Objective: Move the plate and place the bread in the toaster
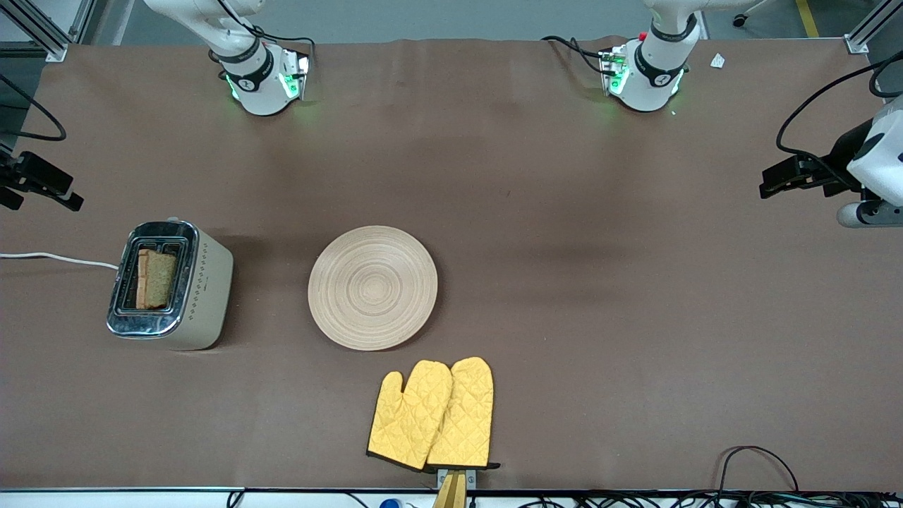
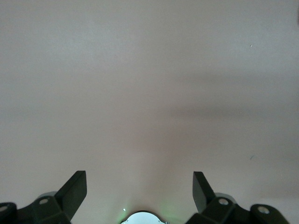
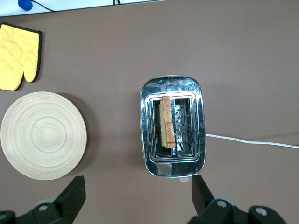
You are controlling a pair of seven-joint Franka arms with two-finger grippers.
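Note:
The toaster (image 1: 204,282) stands toward the right arm's end of the table. The bread (image 1: 156,279) stands upright in one of its slots and also shows in the right wrist view (image 3: 167,122). The empty plate (image 1: 372,287) lies flat at mid-table beside the toaster (image 3: 173,86), and shows in the right wrist view too (image 3: 43,135). My right gripper (image 1: 42,185) is open and empty, up over the table's edge at its own end (image 3: 138,186). My left gripper (image 1: 783,178) is open and empty over bare table at its own end (image 2: 140,182).
A pair of yellow oven mitts (image 1: 434,413) lies nearer to the front camera than the plate, at the table's edge; it also shows in the right wrist view (image 3: 16,56). The toaster's white cord (image 1: 56,258) runs off the right arm's end.

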